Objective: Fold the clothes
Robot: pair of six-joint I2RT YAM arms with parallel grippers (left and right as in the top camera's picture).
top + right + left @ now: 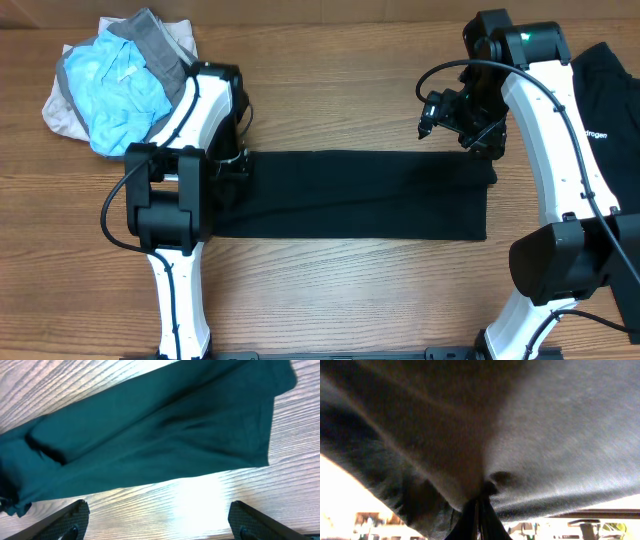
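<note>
Jaws clenched, the left gripper [479, 510] pinches one end of the plain black soft fabric garment [360, 195], banded across the brown wooden table [350, 290], while the right gripper [159, 512] gapes over the other; it looks limp, best taken by corners

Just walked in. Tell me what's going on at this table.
Two robot arms are folding a black garment, which lies as a long band across the table. The left arm has its jaws shut on the cloth at the left end. The right arm holds its jaws open near the right end, gripping nothing.
</note>
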